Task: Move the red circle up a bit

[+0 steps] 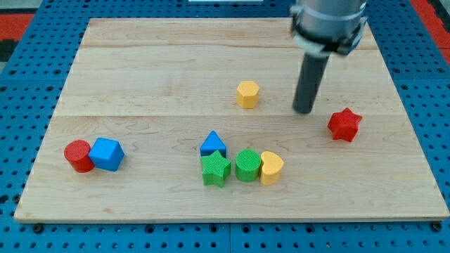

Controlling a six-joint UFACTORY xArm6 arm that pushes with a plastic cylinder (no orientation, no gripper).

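The red circle (78, 155) lies near the view's left edge of the wooden board (140, 56), low down, touching a blue cube-like block (107, 154) on its right. My tip (304, 110) is far off to the view's right and higher up, between a yellow hexagon (247, 94) on its left and a red star (344, 124) on its lower right. It touches no block.
A blue triangle (213, 144), a green star (216, 169), a green circle (247, 166) and a yellow heart-like block (271, 167) cluster at the bottom middle. The board's bottom edge runs well below the red circle.
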